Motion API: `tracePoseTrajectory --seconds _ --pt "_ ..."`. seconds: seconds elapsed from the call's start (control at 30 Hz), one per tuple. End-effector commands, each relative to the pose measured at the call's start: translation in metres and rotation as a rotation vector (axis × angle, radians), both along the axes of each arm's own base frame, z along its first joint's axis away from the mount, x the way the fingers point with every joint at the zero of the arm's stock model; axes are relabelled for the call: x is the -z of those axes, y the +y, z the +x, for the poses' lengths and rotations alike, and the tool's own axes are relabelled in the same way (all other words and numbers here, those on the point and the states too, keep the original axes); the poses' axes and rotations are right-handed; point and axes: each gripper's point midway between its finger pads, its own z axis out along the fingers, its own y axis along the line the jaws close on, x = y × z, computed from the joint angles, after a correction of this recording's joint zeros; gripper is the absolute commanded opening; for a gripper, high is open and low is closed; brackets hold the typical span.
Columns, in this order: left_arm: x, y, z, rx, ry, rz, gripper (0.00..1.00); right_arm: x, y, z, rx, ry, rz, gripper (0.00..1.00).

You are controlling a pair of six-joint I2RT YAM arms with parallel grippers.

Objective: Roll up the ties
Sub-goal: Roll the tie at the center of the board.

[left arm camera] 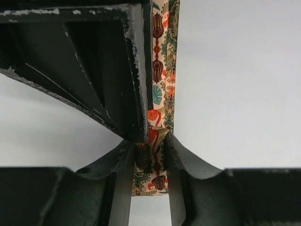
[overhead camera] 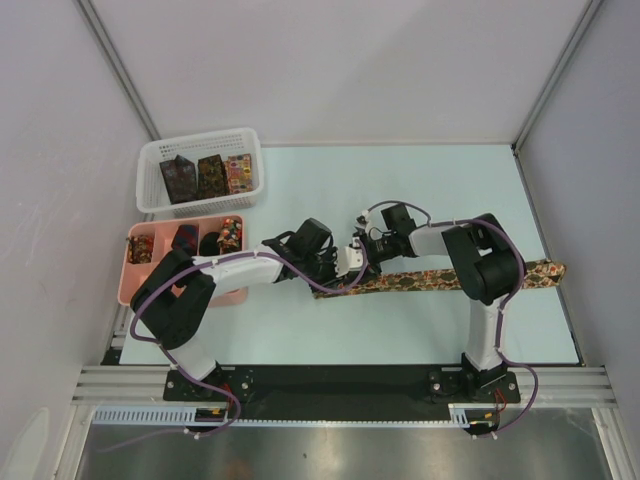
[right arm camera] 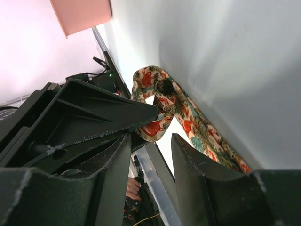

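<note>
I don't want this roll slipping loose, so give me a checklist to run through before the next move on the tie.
1. Grip: left jaws shut on the long floral-patterned fabric necktie: ok.
2. Start: first curl formed at the gripped end: ok.
3. Curl wound tight: not ok, it is an open loop.
4. Takeover: right jaws open, free to take the curl: ok.
5. Rest of the tie flat and straight on the pale blue table: ok.
6. Far tip inside the table's right edge: cannot tell.

Printed cloth tie (overhead camera: 420,281), matt table (overhead camera: 400,190)
</note>
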Motion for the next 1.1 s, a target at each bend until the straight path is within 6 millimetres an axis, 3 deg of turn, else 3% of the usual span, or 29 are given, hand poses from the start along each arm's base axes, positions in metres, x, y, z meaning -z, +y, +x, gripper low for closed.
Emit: tracePoseTrajectory --seconds 0.0,0.1,0.3,0.67,0.8,0.9,0.93,1.0,1.07 --pt "-0.028 -0.020 0.005 0.015 -0.043 -0.113 0.35 -0.002 0.016 -0.006 -0.040 -0.009 0.048 0.45" --pt "-0.030 -0.019 0.005 0.012 -0.043 -0.118 0.35 -0.001 0.014 -0.005 -0.034 0.003 0.055 0.45" --pt "-0.031 -0.016 0.007 -0.014 -0.033 -0.126 0.35 -0.019 0.004 0.001 0.060 -0.028 0.130 0.46" --pt "-0.033 -0.019 0.008 -0.030 -0.019 -0.144 0.35 -0.016 0.017 0.001 0.056 -0.001 0.154 0.44" --pt "-0.034 -0.018 0.009 -0.031 -0.020 -0.142 0.37 -0.009 0.015 0.001 0.039 -0.019 0.141 0.27" --pt "-0.037 -0.010 0.009 -0.044 -0.013 -0.139 0.48 0.000 0.005 0.002 0.044 -0.007 0.096 0.10" --pt "-0.037 -0.001 0.012 -0.063 -0.002 -0.129 0.58 0.005 0.001 0.000 0.040 -0.008 0.074 0.07" --pt "-0.044 0.011 0.013 -0.061 -0.026 -0.128 0.65 0.009 -0.006 -0.001 0.043 0.006 0.050 0.00" --pt "-0.044 0.026 0.012 -0.047 -0.044 -0.101 0.72 0.015 -0.011 -0.002 0.036 -0.020 0.032 0.00"
